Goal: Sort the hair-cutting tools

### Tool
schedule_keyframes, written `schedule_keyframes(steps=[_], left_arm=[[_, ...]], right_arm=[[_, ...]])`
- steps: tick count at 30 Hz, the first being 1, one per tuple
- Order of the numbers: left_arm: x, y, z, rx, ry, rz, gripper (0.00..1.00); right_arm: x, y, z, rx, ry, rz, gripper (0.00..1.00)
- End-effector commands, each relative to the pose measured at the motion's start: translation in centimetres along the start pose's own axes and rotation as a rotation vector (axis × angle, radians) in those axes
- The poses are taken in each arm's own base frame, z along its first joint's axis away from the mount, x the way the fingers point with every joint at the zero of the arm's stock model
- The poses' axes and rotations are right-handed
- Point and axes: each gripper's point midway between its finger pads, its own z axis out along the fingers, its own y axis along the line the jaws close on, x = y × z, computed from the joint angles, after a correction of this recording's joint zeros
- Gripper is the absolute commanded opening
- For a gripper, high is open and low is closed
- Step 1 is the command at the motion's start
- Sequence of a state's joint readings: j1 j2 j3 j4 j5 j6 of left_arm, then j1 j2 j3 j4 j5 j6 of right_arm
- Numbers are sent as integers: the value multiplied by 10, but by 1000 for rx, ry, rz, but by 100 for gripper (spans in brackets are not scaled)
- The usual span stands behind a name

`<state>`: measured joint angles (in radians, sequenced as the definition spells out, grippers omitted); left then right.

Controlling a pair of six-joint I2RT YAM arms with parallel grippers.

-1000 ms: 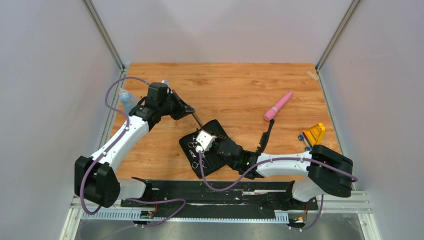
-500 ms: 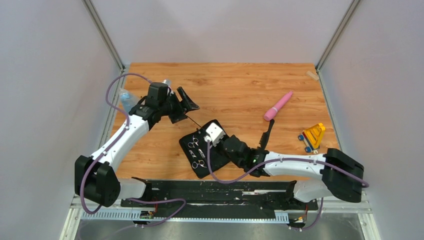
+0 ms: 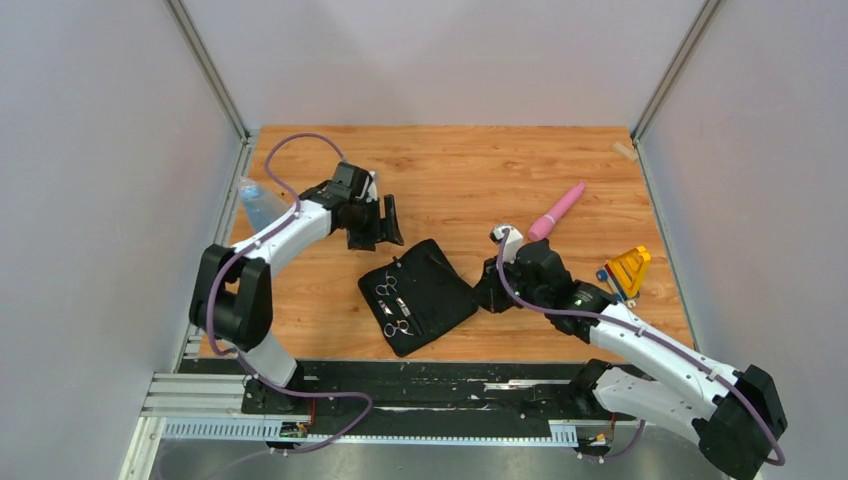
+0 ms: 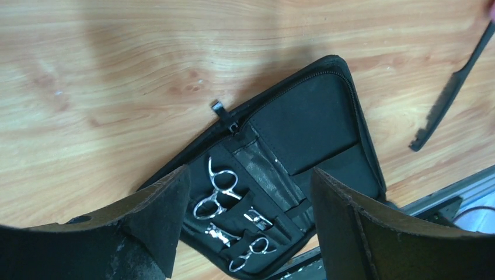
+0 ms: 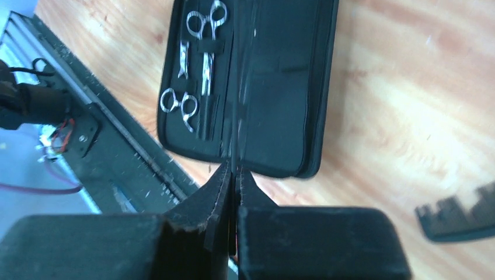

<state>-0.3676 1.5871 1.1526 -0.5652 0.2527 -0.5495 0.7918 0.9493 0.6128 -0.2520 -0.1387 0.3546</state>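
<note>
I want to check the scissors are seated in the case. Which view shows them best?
Left wrist: the scissors sit close and sharp in the case. Right wrist shows both pairs, but blurred. Top external shows them tiny.

The comb point(image 4: 449, 93) is cut by the top right corner of the left wrist view. The fingers of the left pincer point(image 4: 250, 173) hide one end of the black case point(image 4: 309, 122). The right wrist view is blurred; the thin dark line above the right pincer point(image 5: 235, 172) cannot be identified. The blue bottle point(image 3: 255, 200) is partly covered by the left arm
</note>
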Motion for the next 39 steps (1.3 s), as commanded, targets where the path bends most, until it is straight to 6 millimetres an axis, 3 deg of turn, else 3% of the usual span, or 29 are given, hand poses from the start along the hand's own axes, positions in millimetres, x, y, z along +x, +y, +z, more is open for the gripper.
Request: schedule_keyframes(steps=[1,9,16,27,34,39], left_arm=[[0,-22,17,38,66,131,80],[6,-15,53,-52,133,175,73],[19,-9,75,-87,183,172,67],[51,5,98,-111,269,139,50],[65,11,104,-118,314,146,36],[73,10,103,-109,345,145,32]], right_arm=[[43,10,-21,-100,225,279,0],[70,15,-36,-181,367,490,0],[77,-9,-39,-137,379,643,0],[64,-57,-23,41,276,784,0],[73,-66,-6,50,289,874,0],[79,-76,6,84,293,915,0]])
